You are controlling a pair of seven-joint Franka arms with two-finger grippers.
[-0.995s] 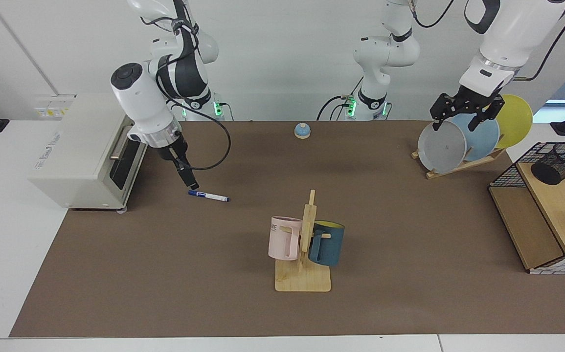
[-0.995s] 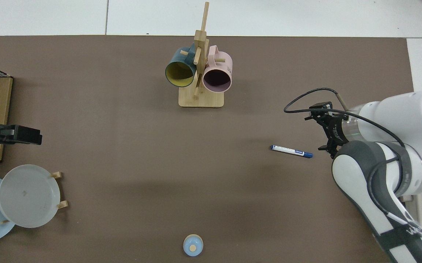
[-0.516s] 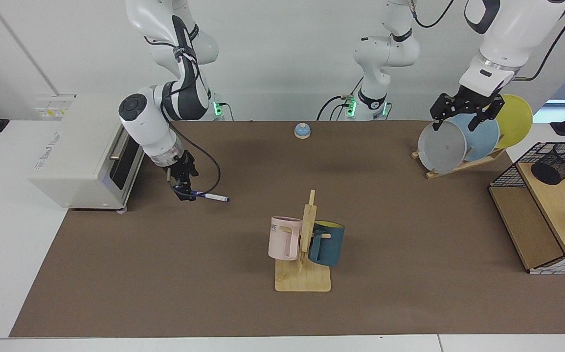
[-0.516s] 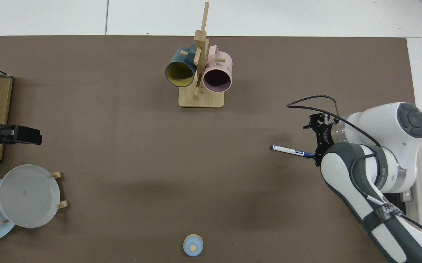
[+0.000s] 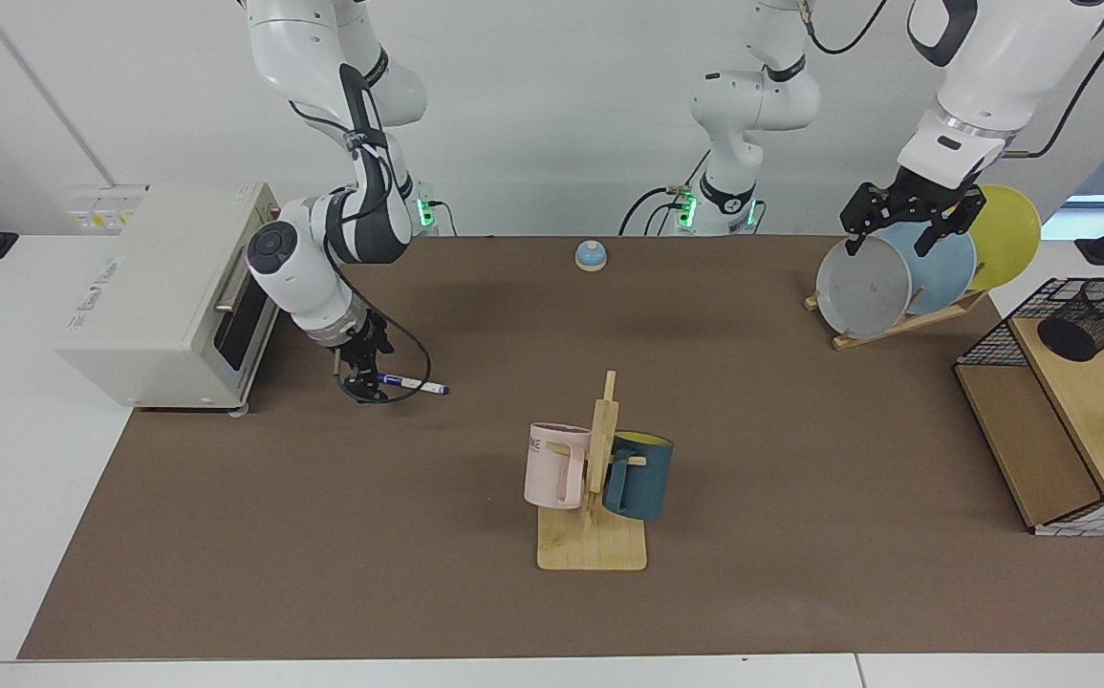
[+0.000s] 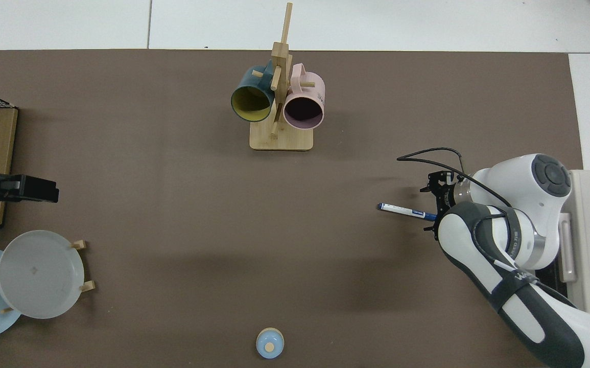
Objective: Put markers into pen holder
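1. Facing view: right gripper (image 5: 361, 383) down on the brown mat, fingers straddling the blue-capped end of the slim white marker (image 5: 415, 385) but not visibly clamped; small black mesh pen holder (image 5: 1090, 318) far right on the wooden shelf. Left gripper (image 5: 909, 222) waits spread over the plate rack (image 5: 886, 330).
2. Top view: marker (image 6: 402, 209) lies flat at right gripper (image 6: 433, 215).

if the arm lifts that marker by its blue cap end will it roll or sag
The marker looks like a slim rigid barrel, so it should stay stiff, not sag. Its round barrel lies flat on the brown mat, so a nudge would likely roll it. With the right tool down at the cap end, the long white end may droop, though it is probably light.
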